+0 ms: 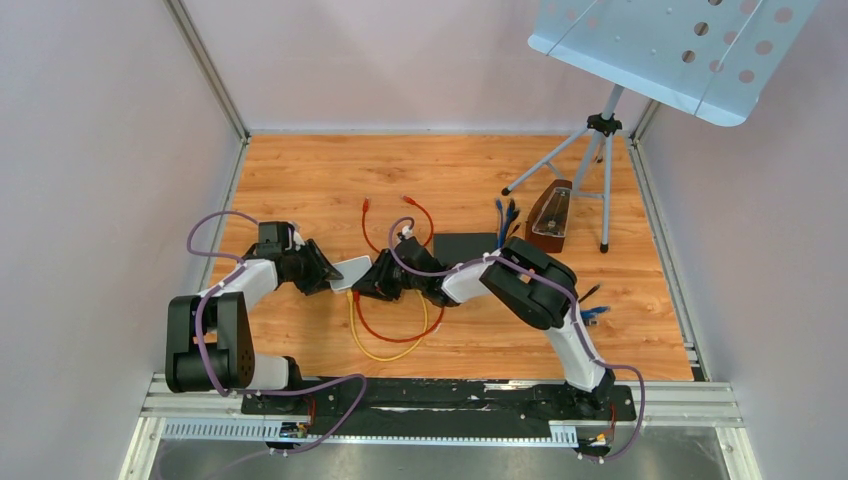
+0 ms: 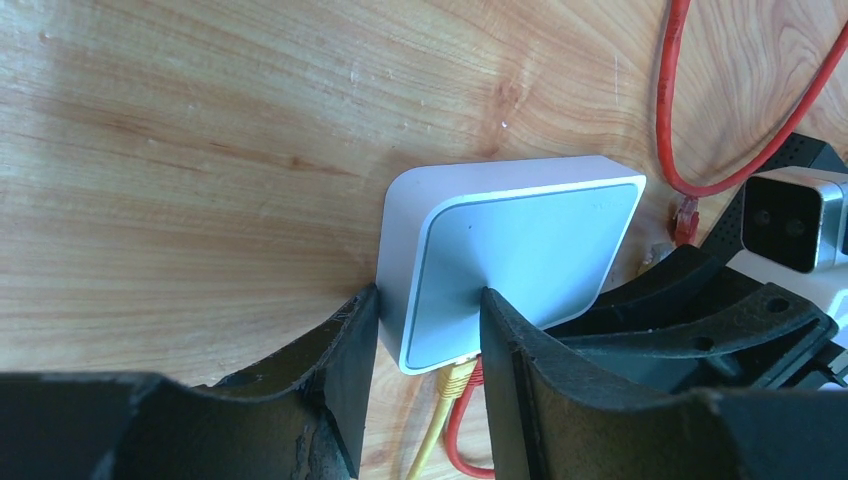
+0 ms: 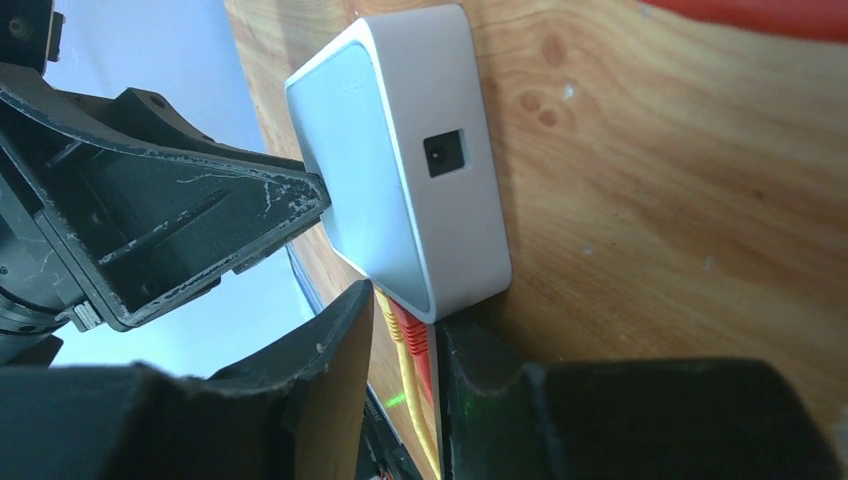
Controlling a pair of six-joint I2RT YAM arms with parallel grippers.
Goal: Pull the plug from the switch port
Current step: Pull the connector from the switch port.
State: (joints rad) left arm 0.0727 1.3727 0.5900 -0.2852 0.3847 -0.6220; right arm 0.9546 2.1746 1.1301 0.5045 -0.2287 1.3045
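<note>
The white switch (image 1: 350, 270) lies on the wooden table between the two arms. My left gripper (image 1: 325, 272) is closing on it. In the left wrist view one finger (image 2: 350, 370) is at the switch's (image 2: 520, 250) side and the other (image 2: 515, 370) over its top face. A yellow plug (image 3: 388, 312) and a red plug (image 3: 415, 335) sit side by side in the switch's (image 3: 400, 160) near edge. My right gripper (image 3: 405, 320) is part open around both, a pad on each outer side. The plugs (image 2: 458, 378) also show between the left fingers.
Yellow (image 1: 385, 352) and red (image 1: 400, 335) cables loop toward the near edge. A black box (image 1: 465, 246), blue cables (image 1: 505, 212), a wooden metronome (image 1: 550, 215) and a music stand (image 1: 600, 150) stand behind and to the right. Another red cable (image 1: 415, 215) lies behind the switch.
</note>
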